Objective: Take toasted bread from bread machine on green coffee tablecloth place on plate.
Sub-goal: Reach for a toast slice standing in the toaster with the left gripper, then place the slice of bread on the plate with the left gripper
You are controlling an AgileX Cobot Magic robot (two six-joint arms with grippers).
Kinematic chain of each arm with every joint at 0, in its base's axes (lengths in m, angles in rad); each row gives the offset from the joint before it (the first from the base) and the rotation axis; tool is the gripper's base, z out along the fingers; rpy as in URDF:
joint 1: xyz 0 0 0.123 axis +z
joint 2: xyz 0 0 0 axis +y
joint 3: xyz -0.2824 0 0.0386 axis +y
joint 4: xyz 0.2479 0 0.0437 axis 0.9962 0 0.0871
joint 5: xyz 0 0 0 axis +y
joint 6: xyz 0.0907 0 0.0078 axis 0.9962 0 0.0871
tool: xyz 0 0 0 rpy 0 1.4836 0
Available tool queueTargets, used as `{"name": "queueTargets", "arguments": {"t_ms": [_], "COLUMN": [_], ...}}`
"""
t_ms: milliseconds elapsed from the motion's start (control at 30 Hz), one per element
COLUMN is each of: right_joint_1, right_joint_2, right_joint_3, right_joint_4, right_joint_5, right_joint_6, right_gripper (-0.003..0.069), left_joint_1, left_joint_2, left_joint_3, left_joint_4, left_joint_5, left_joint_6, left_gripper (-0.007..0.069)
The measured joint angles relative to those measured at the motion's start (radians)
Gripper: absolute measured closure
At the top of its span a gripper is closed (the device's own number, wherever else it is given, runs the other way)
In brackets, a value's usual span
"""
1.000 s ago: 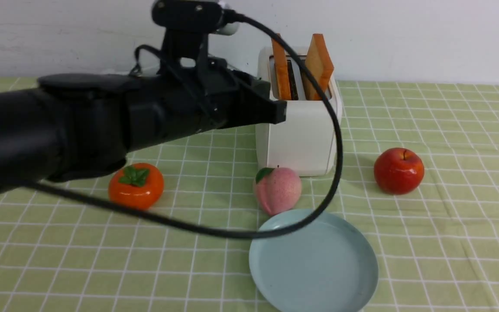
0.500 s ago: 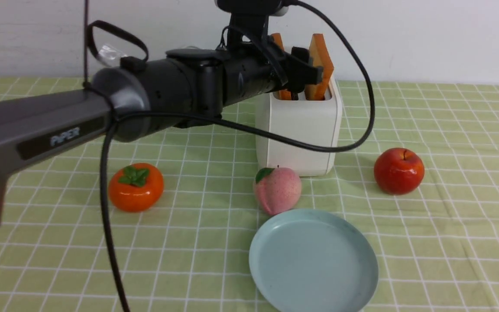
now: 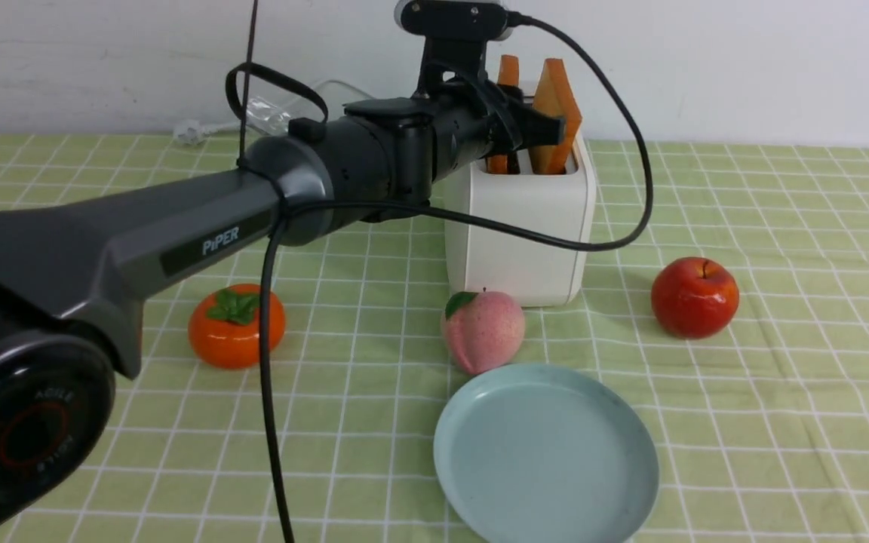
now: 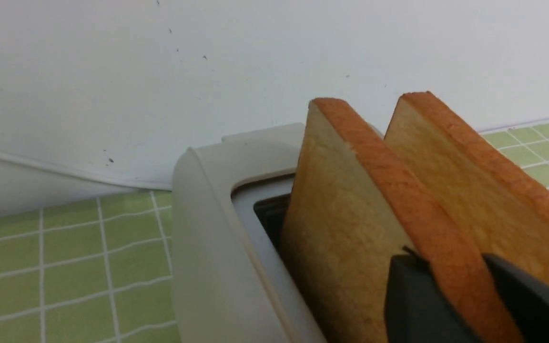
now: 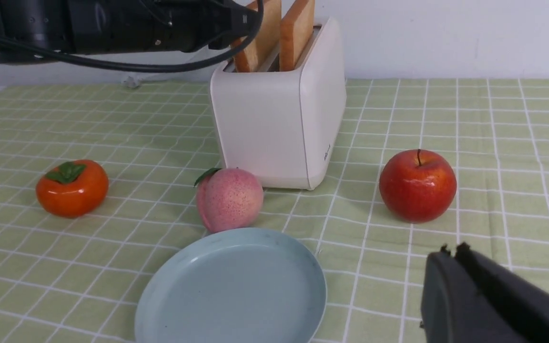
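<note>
Reaching across the cloth (image 3: 781, 377) from the robot's left, the left arm (image 3: 178, 226) had its left gripper (image 4: 455, 283) closed on the left slice (image 4: 350, 214) of toast. It pinched the near, orange-brown crust edge, with one dark finger (image 4: 410, 305) on each tan face. That slice stood upright in the toaster (image 3: 525, 234), in the slot on the robot's left, its upper part well above the white body. The right slice (image 3: 555, 102) stood just beside it in the other slot, also rising out of the top. The toaster sat towards the back of the cloth, near the white wall (image 3: 744, 60), and a black cable (image 3: 631, 188) looped from the wrist camera across its upper front.

The plate (image 3: 548, 460) lay at the front of the cloth, in front of the toaster. A pink peach (image 3: 483, 332) sat between the two, close against the plate's far rim. A red apple (image 3: 695, 296) rested to the toaster's right, and an orange persimmon (image 3: 237, 326) sat to its left, beneath the arm. The right gripper (image 5: 451, 252) hung well above table height on the robot's right, its jaws pressed together with nothing between them.
</note>
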Motion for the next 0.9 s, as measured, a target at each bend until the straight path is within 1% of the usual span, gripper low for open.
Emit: {"name": "queueTargets", "arguments": {"t_ms": [33, 300, 433, 533, 733, 767, 867, 900], "right_joint_1": [0.0, 0.0, 0.0, 0.0, 0.0, 0.0, 0.0, 0.0], "right_joint_2": [0.0, 0.0, 0.0, 0.0, 0.0, -0.001, -0.001, -0.001], "right_joint_3": [0.0, 0.0, 0.001, 0.001, 0.001, 0.001, 0.001, 0.001], "right_joint_4": [0.0, -0.001, -0.002, -0.002, 0.015, 0.027, 0.046, 0.046], "right_joint_5": [-0.001, -0.014, -0.053, -0.078, -0.09, -0.088, -0.072, -0.072], "right_joint_6": [0.0, -0.001, -0.001, -0.001, 0.0, 0.0, 0.0, 0.0], "right_gripper": [0.0652, 0.0646, 0.0645, 0.0643, 0.0643, 0.0641, 0.064, 0.064], "left_joint_1": [0.0, 0.0, -0.001, -0.016, -0.075, -0.093, -0.122, -0.124], "left_joint_2": [0.0, -0.078, -0.218, -0.318, -0.466, -0.499, -0.592, -0.604], "left_joint_3": [0.0, 0.0, 0.0, 0.035, 0.264, 0.335, 0.517, 0.54], "left_joint_4": [-0.001, -0.01, -0.01, -0.009, -0.006, -0.005, 0.003, 0.003], "left_joint_5": [-0.007, -0.033, -0.025, 0.015, 0.155, 0.18, 0.236, 0.241], "left_joint_6": [0.0, 0.002, -0.008, -0.024, -0.03, -0.032, -0.077, -0.087], "left_gripper": [0.0519, 0.0519, 0.0519, 0.0519, 0.0519, 0.0519, 0.0519, 0.0519]}}
